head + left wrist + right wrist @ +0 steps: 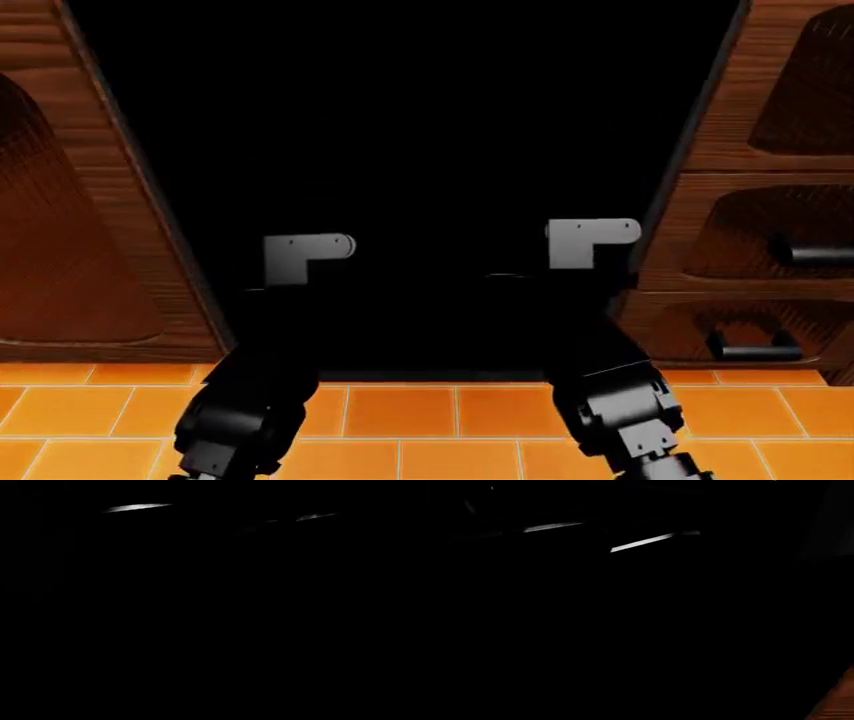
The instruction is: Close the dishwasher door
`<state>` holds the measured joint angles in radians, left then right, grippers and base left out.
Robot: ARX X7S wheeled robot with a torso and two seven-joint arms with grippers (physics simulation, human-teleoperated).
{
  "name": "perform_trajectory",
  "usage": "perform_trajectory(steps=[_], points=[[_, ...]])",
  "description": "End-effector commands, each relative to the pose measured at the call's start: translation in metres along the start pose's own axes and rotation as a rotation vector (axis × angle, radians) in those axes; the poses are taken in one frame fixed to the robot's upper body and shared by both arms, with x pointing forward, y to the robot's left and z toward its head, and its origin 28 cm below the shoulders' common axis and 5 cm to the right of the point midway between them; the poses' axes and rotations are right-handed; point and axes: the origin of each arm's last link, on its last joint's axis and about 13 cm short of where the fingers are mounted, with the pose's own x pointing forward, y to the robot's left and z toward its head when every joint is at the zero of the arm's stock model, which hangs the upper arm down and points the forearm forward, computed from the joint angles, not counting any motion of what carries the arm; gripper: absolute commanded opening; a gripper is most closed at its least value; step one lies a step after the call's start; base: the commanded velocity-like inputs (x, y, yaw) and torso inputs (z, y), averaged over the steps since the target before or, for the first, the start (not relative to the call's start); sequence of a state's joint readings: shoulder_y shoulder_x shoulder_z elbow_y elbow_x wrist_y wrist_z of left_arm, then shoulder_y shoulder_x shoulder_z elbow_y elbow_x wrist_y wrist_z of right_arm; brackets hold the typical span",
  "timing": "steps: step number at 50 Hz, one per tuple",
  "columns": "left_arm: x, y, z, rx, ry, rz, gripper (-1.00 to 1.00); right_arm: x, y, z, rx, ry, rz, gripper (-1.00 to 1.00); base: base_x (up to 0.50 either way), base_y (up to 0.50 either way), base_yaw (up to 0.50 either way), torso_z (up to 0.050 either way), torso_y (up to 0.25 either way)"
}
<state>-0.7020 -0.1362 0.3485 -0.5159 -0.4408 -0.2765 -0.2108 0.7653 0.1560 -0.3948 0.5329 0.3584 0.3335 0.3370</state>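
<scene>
The dishwasher door [427, 150] is a large glossy black panel that fills the middle of the head view between wooden cabinet fronts. I cannot make out its handle. My left arm [240, 415] and right arm [621, 410] reach forward from the bottom edge up to the door's lower part. A grey L-shaped bracket shows on the left wrist [304, 256] and on the right wrist [591, 242]. Both grippers are lost against the black panel. Both wrist views are almost fully black, with thin light glints [137, 507] [642, 542] and, in the right one, a brown wooden corner at the lower right.
A brown wooden cabinet front [67, 200] stands left of the door. Brown drawers with short dark handles [754, 345] [817, 254] stand to its right. An orange tiled floor [427, 415] lies below, between my arms.
</scene>
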Motion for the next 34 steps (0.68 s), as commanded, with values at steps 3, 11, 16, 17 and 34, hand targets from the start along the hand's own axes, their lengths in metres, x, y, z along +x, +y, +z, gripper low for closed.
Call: perform_trajectory(steps=[3, 11, 16, 17, 34], points=[[0.017, -0.002, -0.004, -0.020, 0.059, -0.001, 1.00, 0.029, -0.025, -0.002, -0.076, 0.071, -0.153, 1.00, 0.00, 0.00, 0.00, 0.000, 0.000], [0.020, -0.002, -0.007, -0.025, 0.078, -0.001, 1.00, 0.036, -0.024, -0.003, -0.080, 0.090, -0.158, 1.00, 0.03, 0.00, 0.00, 0.000, -0.005], [0.023, -0.003, -0.009, -0.013, 0.094, 0.006, 1.00, 0.039, -0.027, -0.002, -0.078, 0.101, -0.167, 1.00, 0.05, 0.00, 0.01, -0.003, -0.009], [0.023, -0.003, -0.008, -0.010, 0.096, 0.007, 1.00, 0.040, -0.028, -0.003, -0.077, 0.104, -0.169, 1.00, 0.06, 0.00, 0.01, 0.000, 0.000], [0.012, 0.001, -0.003, -0.005, 0.086, 0.014, 1.00, 0.026, -0.033, -0.002, -0.079, 0.101, -0.176, 1.00, 0.06, 0.00, 0.01, -0.002, -0.008]])
